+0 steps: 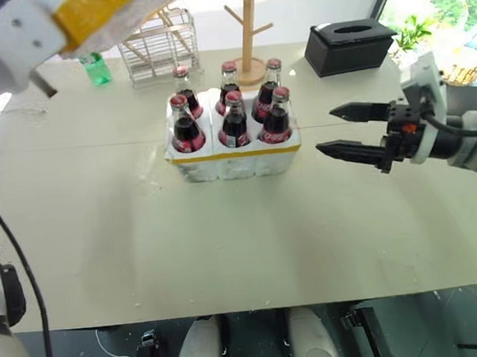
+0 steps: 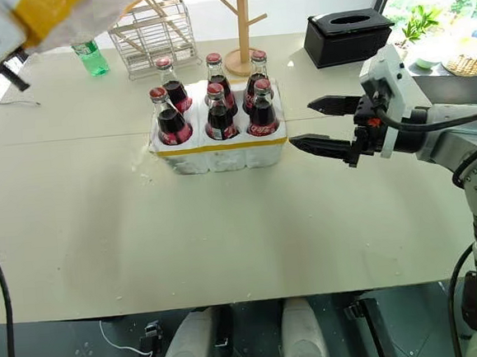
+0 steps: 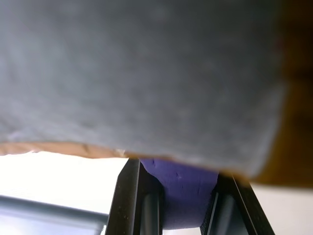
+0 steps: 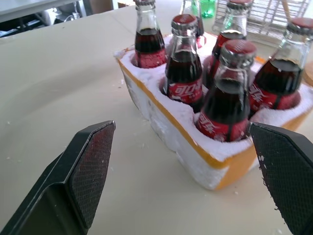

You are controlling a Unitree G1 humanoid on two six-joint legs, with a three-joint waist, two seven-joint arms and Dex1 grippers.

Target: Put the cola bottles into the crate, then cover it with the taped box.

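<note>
six cola bottles [image 1: 233, 113] stand in the crate [image 1: 233, 157] at mid-table [image 1: 227, 245]; my left gripper [image 3: 178, 205], pinched on the taped box [image 1: 101, 11], holds it raised at far left (yellow tape showing), while my right gripper [image 1: 351, 135] hovers spread beside the crate.

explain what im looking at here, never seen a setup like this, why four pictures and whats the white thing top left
It's a two-armed humanoid robot. The two wide pictures come from its head; the close-ups come from wrist cameras. On the table sits a low foam crate with six cola bottles in its wells. The white thing is the taped box, a foam box with yellow tape, held up in the air by the left gripper, which is shut on it. The right gripper waits open beside the crate, holding nothing. Behind are a wire rack, a green bottle and a black box.
</note>
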